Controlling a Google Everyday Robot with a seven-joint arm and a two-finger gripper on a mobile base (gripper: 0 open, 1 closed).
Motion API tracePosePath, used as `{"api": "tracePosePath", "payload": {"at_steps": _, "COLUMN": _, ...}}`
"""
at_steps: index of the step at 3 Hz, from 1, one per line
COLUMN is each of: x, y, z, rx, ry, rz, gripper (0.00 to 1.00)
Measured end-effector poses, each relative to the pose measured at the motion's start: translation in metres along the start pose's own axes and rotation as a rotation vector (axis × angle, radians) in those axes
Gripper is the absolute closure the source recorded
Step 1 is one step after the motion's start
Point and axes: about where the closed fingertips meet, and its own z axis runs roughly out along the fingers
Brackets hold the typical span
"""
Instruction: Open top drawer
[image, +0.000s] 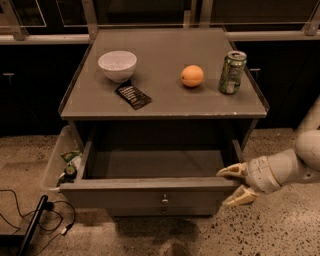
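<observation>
Dim warm overhead light strikes the tabletop, the top drawer interior lies in shadow, and the pale pincer at its right front corner appears slightly blurred.

Grey wooden top drawer pulled well out of grey square-topped cabinet; small round metal knob at centre of flat front panel. Pale two-finger gripper at drawer's right front corner, fingers spread, one at the panel's top edge, one lower by its end; contact unclear. On cabinet top: white round bowl, flat black packet just beside it, round orange fruit, upright green metal can near right edge. Translucent plastic bin at cabinet's left side. Black cables on speckled floor.
</observation>
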Motion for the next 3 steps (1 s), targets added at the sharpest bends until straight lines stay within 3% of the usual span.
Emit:
{"api": "tracePosePath", "payload": {"at_steps": 1, "x": 0.009, "y": 0.025, "z": -0.002, "rx": -0.031, "ry": -0.024, "rz": 0.014, "gripper": 0.01}}
{"api": "tracePosePath", "payload": {"at_steps": 2, "x": 0.009, "y": 0.027, "z": -0.002, "rx": -0.034, "ry": -0.026, "rz": 0.015, "gripper": 0.23}}
{"api": "tracePosePath", "payload": {"at_steps": 3, "x": 0.012, "y": 0.043, "z": -0.010, "rx": -0.034, "ry": -0.035, "rz": 0.015, "gripper": 0.46}}
